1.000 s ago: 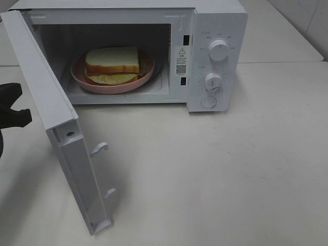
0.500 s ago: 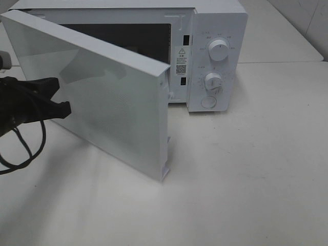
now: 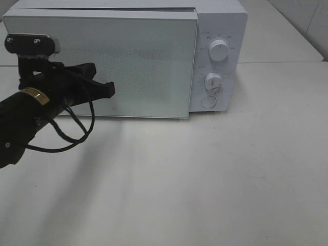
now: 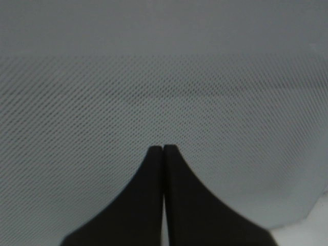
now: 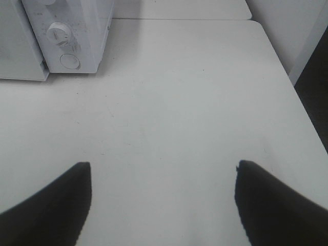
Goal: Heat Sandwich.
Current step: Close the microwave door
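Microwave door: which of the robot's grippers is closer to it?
Left. The left gripper, jaws shut, has its tips right at the dotted front of the microwave door. The right gripper, jaws apart, hangs over the table, off past the control panel, away from the door.

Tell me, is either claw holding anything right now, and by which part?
Nothing is held. The left gripper is shut on itself, tips at the microwave door; the right gripper stands open above the table.
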{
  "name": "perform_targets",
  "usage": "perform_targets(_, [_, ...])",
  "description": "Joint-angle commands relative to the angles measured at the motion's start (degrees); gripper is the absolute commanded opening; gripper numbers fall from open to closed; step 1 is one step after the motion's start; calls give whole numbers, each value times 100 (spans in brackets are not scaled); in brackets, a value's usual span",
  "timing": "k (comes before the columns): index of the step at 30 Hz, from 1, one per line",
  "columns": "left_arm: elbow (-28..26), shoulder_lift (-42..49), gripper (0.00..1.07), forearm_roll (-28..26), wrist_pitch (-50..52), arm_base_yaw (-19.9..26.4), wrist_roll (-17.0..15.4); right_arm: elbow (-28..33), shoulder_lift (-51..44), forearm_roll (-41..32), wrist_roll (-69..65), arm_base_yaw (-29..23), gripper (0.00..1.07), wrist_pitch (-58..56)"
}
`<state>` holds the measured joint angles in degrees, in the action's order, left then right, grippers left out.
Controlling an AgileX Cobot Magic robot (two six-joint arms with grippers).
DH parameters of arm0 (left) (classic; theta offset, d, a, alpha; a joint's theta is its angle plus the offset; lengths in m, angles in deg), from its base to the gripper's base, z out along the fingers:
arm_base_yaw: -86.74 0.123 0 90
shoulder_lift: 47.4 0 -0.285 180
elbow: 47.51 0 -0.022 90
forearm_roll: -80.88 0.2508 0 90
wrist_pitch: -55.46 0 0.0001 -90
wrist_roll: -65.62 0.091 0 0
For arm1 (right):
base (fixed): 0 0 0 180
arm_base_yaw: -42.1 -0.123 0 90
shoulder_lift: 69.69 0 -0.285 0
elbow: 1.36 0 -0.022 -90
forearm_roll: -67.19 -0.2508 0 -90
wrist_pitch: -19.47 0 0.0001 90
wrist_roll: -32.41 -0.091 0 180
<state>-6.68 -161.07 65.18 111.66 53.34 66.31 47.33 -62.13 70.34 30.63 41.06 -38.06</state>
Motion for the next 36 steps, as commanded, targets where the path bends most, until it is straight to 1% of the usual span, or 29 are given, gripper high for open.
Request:
perform_targets(1, [-372, -109, 0, -206, -120, -189, 195, 6, -160, 0, -6, 23, 75, 46])
perform_targets(2, [-493, -155, 0, -235, -223, -235, 223, 6, -160, 0, -6, 23, 75, 46])
perform_targets(3, [-493, -155, 0, -235, -223, -235, 223, 6, -160, 0, -6, 23, 75, 46])
perform_targets(4, [-693, -223, 0, -269, -355, -304, 327, 6, -160, 0, -6, 23, 75, 46])
perform_targets(7, [-1077, -378, 0, -401, -527, -430, 527, 6, -160, 0, -6, 23, 75, 46])
perform_targets(8, [-1077, -378, 0, -401, -527, -430, 527, 6, -160, 0, -6, 23, 75, 46])
perform_targets(10, [-1255, -447, 0, -447, -590, -481, 613, 6, -160, 0, -6, 23, 75, 46])
perform_targets(12, [-1530, -584, 0, -470, -625, -550, 613, 6, -160, 0, -6, 23, 75, 46])
perform_targets(13, [-1530, -584, 0, -470, -625, -550, 613, 6, -160, 0, -6, 23, 75, 46])
perform_targets(16, [-1822, -745, 0, -493, -802, -567, 613, 6, -160, 0, -6, 23, 75, 46])
perform_targets(17, [-2023, -831, 0, -493, -945, -567, 613, 6, -160, 0, -6, 23, 75, 46])
perform_targets(18, [-2023, -831, 0, -493, -945, -567, 613, 6, -160, 0, -6, 23, 75, 46])
perform_targets(21, [-2326, -980, 0, -498, -1054, -567, 630, 6, -160, 0, -6, 23, 75, 46])
perform_targets(22, [-2326, -980, 0, -498, -1054, -567, 630, 6, -160, 0, -6, 23, 75, 46])
perform_targets(26, [-2676, -1157, 0, -498, -1209, -567, 670, 6, -160, 0, -6, 23, 75, 46])
perform_targets(27, [-2676, -1157, 0, -498, -1209, -567, 670, 6, -160, 0, -6, 23, 75, 46])
perform_targets(31, [-2911, -1283, 0, -676, -1295, -567, 854, 6, -160, 0, -6, 23, 75, 46])
perform_targets(36, [-2911, -1278, 0, -676, -1329, -567, 854, 6, -160, 0, -6, 23, 75, 46])
